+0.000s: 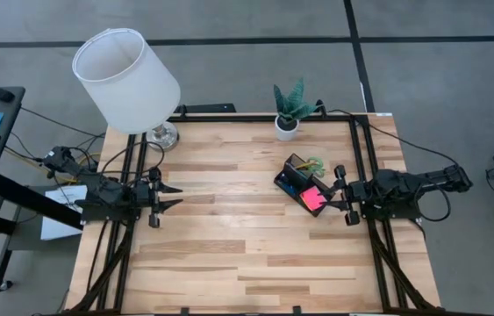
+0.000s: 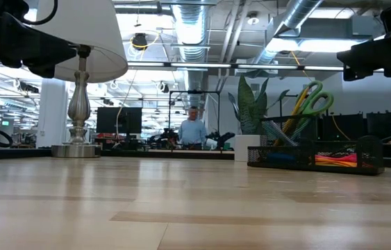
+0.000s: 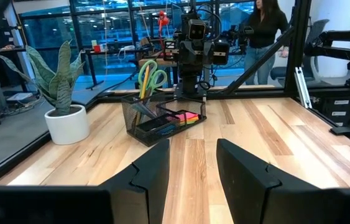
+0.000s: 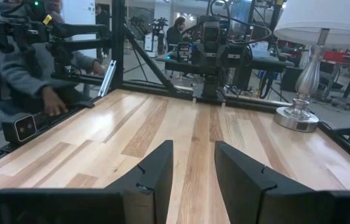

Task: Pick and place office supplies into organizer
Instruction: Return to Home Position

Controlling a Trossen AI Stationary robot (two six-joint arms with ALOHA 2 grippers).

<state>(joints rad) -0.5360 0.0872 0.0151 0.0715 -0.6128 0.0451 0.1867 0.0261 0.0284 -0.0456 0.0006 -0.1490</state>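
- Right gripper point(image 4: 193, 148): released, empty, well above the organizer point(image 1: 283, 182), which holds the scissors point(image 1: 315, 163). A low retreat could snag its rim and drag it.
- Left gripper point(image 3: 193, 144): released, well apart from the organizer.

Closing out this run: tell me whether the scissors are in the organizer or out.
In. The scissors stand handles-up inside the black mesh organizer.

One organizer point(image 1: 292, 178) is counted, one pair of green-handled scissors point(image 1: 316, 163), one pink sticky-note pad point(image 1: 314, 198), one lamp point(image 1: 126, 81), one potted plant point(image 1: 288, 112), one table point(image 1: 229, 250), two grippers, namely the left gripper point(image 1: 179, 197) and the right gripper point(image 1: 331, 195).
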